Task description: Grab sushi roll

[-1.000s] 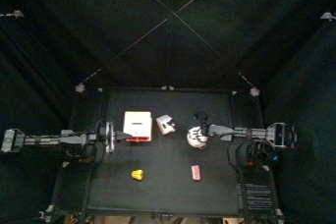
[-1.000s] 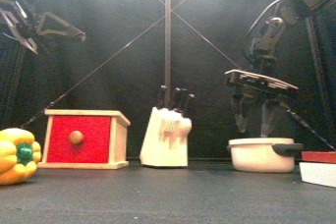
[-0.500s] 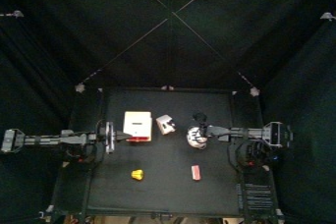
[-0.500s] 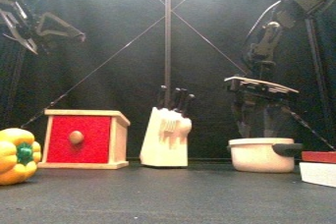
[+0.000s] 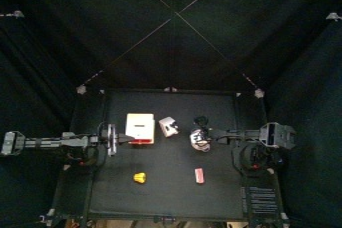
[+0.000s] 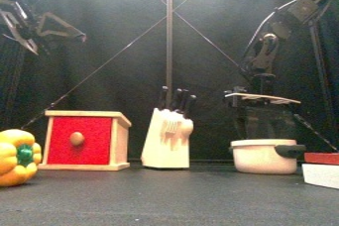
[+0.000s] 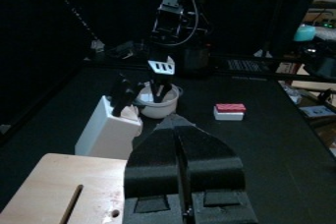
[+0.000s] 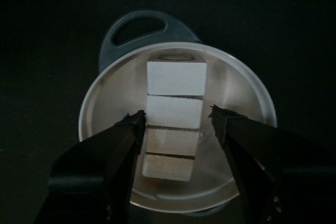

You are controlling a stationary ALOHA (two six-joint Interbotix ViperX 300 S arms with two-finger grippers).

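A small white block with a pink-red top, which looks like the sushi piece, lies at the table's front right; it also shows in the front view and the left wrist view. My right gripper hangs open above a white pot with a row of white blocks inside; its jaws stand either side of the row and hold nothing. My left gripper is shut and empty over the red drawer box.
A white knife block stands between the red box and the pot. A yellow pepper lies at the front left. The table's right edge is near the pink-topped piece.
My right gripper has come down a little towards the pot. The left arm has not moved.
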